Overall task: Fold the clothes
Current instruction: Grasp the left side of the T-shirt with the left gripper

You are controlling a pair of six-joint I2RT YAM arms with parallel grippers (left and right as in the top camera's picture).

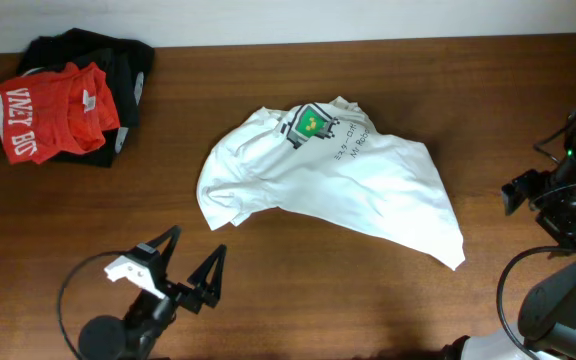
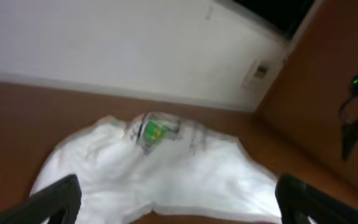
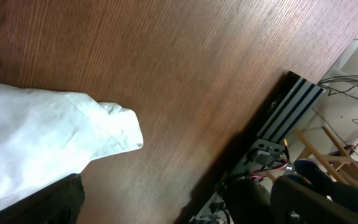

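dark brown wood-grain table (image 1: 58,215) against a plain white wall (image 2: 104,43) with a small wall plate (image 2: 258,73)

1. This looks like a robotics lab or test room, not a home.
2. In the overhead view, machines stand at the near edge of a brown wooden table (image 1: 298,300). The left gripper (image 1: 198,242) is at 7 o'clock, black with a white part. The right arm (image 1: 553,305) is at 4 o'clock, grey and black, and a small green light (image 1: 571,153) glows at 3 o'clock.
3. In the right wrist view, a ribbed black metal rail (image 3: 294,106) runs beyond the table edge at 3 o'clock. There are thin cables (image 3: 347,79) at 2 o'clock and a bare wooden frame (image 3: 329,162) at 4 o'clock.
4. In the left wrist view, a plain white wall (image 2: 104,43) fills 12 o'clock, with a small wall plate (image 2: 258,73) at 2 o'clock.
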